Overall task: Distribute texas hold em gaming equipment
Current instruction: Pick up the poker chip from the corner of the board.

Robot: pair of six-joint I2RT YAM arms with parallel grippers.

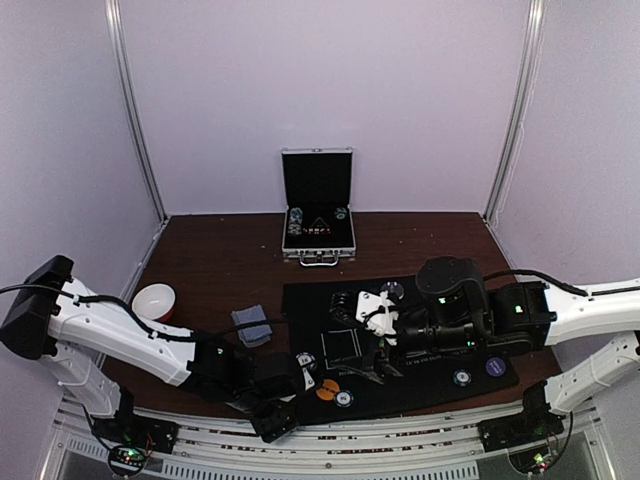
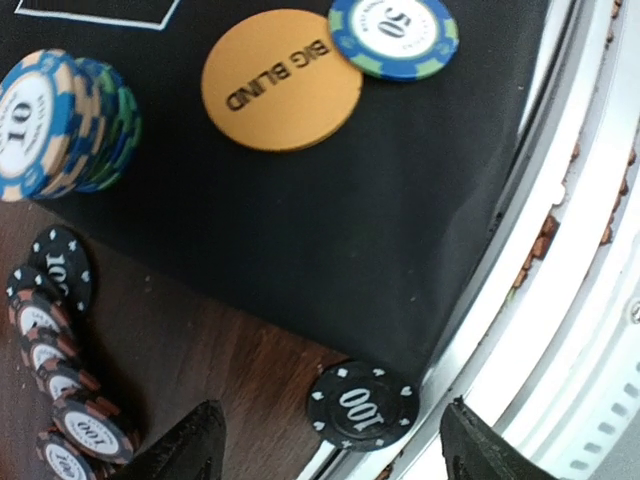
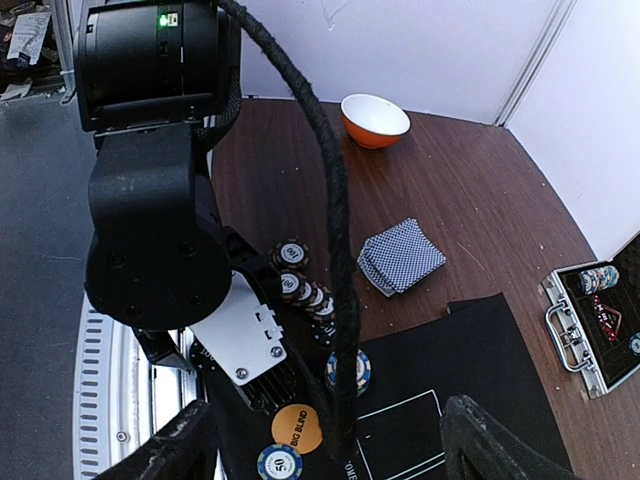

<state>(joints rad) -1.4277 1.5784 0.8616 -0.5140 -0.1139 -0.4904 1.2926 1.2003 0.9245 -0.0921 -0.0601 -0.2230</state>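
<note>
A black 100 chip [image 2: 362, 405] lies flat at the table's near edge, just off the corner of the black mat [image 2: 330, 230]. My left gripper [image 2: 332, 447] hangs open over it, a finger on each side, not touching. On the mat lie an orange BIG BLIND disc [image 2: 282, 80], a blue-green 50 chip [image 2: 393, 35] and a stack of blue 10 chips [image 2: 55, 125]. A row of black 100 chips [image 2: 55, 380] lies on the wood. My right gripper [image 3: 330, 450] is open and empty above the mat. The blue-backed cards [image 3: 400, 255] sit fanned on the wood.
The open silver case [image 1: 318, 205] stands at the back centre. A red-and-white bowl [image 1: 155, 300] is at the left. A purple disc [image 1: 494, 366] and a chip [image 1: 461, 378] lie at the mat's right front. The metal table rail [image 2: 560, 300] runs beside the chip.
</note>
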